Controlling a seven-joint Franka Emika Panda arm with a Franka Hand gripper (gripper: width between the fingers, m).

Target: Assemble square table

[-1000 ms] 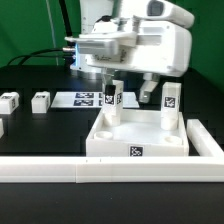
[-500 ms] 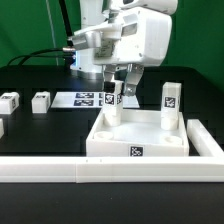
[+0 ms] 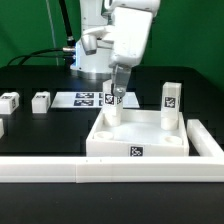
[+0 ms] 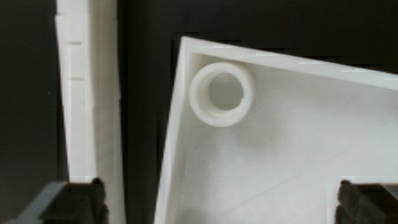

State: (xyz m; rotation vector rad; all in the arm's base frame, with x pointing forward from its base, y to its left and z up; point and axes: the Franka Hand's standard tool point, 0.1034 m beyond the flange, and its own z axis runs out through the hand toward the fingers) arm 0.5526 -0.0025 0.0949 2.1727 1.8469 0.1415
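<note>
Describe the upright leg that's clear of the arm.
Find the large white plastic square slab. Two small white tagged block legs stand at its far corners; take the leg on the exterior view's right. The gripper hangs over the other leg.

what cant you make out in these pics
- Small white block leg at the exterior view's left edge: cut off by the frame.
- Exterior view: upright white leg in a far socket, partly covered by the gripper; contact unclear.
- Exterior view: black-white tag on the large white square slab, too small to read.
- Wrist view: slab cut off by the frame; only one round socket shows.
</note>
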